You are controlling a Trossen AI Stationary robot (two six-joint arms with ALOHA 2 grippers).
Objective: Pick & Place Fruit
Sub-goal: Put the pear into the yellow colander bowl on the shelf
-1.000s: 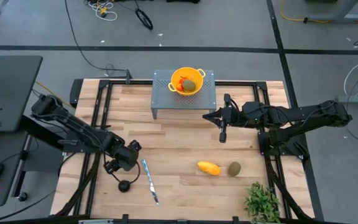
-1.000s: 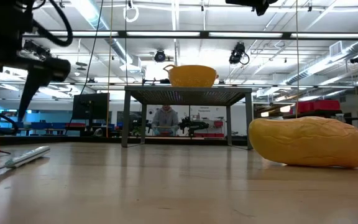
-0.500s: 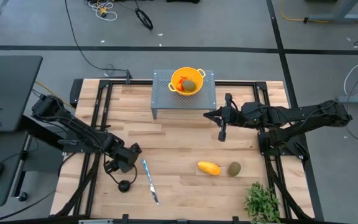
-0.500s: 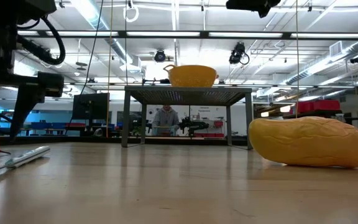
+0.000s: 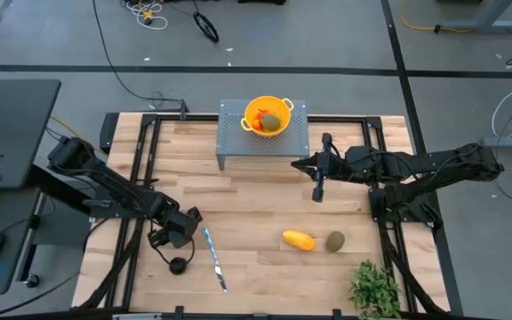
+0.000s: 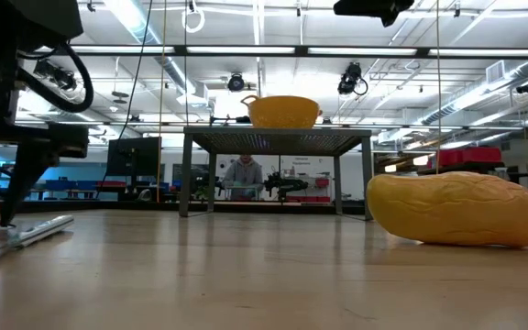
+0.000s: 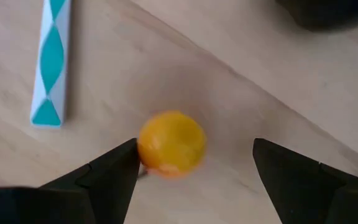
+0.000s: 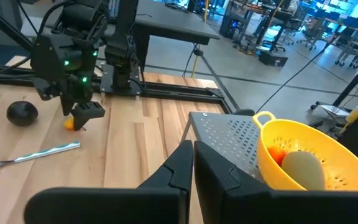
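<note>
Since a second ago our left gripper (image 7: 194,163) has come down, its jaws spread wide on either side of a small orange fruit (image 7: 171,142) on the table (image 5: 256,213), beside the knife (image 5: 214,258) and near the dark round fruit (image 5: 177,265). Our right gripper (image 5: 318,194) hangs with jaws together in front of the metal stand (image 5: 229,133). We see the yellow colander (image 5: 268,116) on the stand holding a green oval and orange-red pieces, while the yellow-orange oblong (image 5: 298,240) and the other green oval (image 5: 335,241) lie near the plant (image 5: 376,289).

On the worktop (image 5: 256,209), a colander (image 5: 268,116) holding fruit sits on a rack (image 5: 229,142) at the back. The knife (image 5: 213,258) lies front-left, a round fruit (image 5: 177,265) beside it. An oblong fruit (image 5: 298,240) and an oval one (image 5: 335,241) lie front-right, apparently just apart, the plant (image 5: 376,289) nearer the corner.
</note>
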